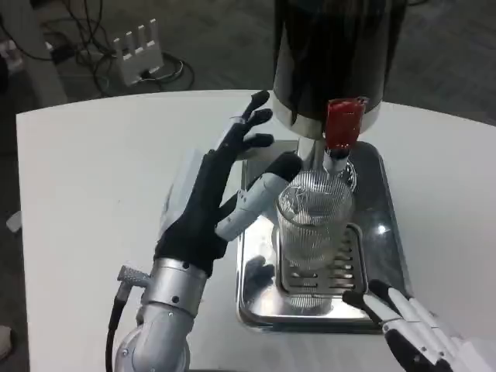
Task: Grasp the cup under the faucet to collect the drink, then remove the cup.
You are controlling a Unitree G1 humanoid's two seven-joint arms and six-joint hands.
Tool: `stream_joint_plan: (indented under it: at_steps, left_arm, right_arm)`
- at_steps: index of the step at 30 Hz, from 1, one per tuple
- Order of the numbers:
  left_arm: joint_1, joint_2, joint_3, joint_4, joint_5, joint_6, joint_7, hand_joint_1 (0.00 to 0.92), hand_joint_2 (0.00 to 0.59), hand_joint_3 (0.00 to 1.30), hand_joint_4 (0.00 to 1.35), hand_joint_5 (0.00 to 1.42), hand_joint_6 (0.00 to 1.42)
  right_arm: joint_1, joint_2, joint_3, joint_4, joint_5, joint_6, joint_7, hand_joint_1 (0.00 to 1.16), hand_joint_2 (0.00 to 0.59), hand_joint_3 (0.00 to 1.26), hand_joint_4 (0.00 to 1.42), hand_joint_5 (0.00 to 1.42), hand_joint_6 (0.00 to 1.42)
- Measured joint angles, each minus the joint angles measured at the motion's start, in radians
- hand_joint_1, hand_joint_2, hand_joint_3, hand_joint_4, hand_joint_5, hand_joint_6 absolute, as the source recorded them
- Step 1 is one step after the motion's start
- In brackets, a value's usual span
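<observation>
A clear ribbed glass cup (313,219) stands upright on the slotted grate of the metal drip tray (385,203), right below the faucet (333,161) with its red lever (344,122). My left hand (219,191) is just left of the cup, fingers spread and pointing away from me, thumb reaching toward the cup's rim. I cannot tell whether the thumb touches the glass. It holds nothing. My right hand (422,330) lies low at the tray's near right corner, fingers apart, clear of the cup. I cannot see any drink in the cup.
The dark, steel-banded dispenser body (337,54) rises behind the tray and overhangs the cup. The white table (93,186) spreads out to the left. A white router and cables lie on the floor beyond the table's far edge.
</observation>
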Motion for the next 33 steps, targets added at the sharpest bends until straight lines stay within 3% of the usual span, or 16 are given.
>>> stream_joint_plan:
  at_steps: [6, 10, 33]
  left_arm:
    - [0.067, -0.037, -0.039, -0.251, -0.021, 0.097, -0.116, 0.0, 0.046, 0.17, 0.17, 0.29, 0.26]
    - [0.116, -0.055, -0.05, -0.331, -0.023, 0.144, -0.145, 0.0, 0.044, 0.17, 0.17, 0.29, 0.26]
    - [0.116, -0.084, -0.044, -0.459, 0.042, 0.226, -0.156, 0.0, 0.034, 0.2, 0.18, 0.29, 0.27]
  right_arm:
    - [-0.003, 0.001, -0.001, 0.0, 0.0, -0.001, 0.0, 0.46, 0.454, 0.11, 0.0, 0.0, 0.0]
    - [0.004, 0.002, -0.001, 0.0, 0.0, -0.002, -0.001, 0.46, 0.454, 0.11, 0.0, 0.0, 0.0]
    - [0.017, 0.003, -0.014, 0.0, 0.008, -0.014, -0.011, 0.45, 0.463, 0.11, 0.0, 0.0, 0.0]
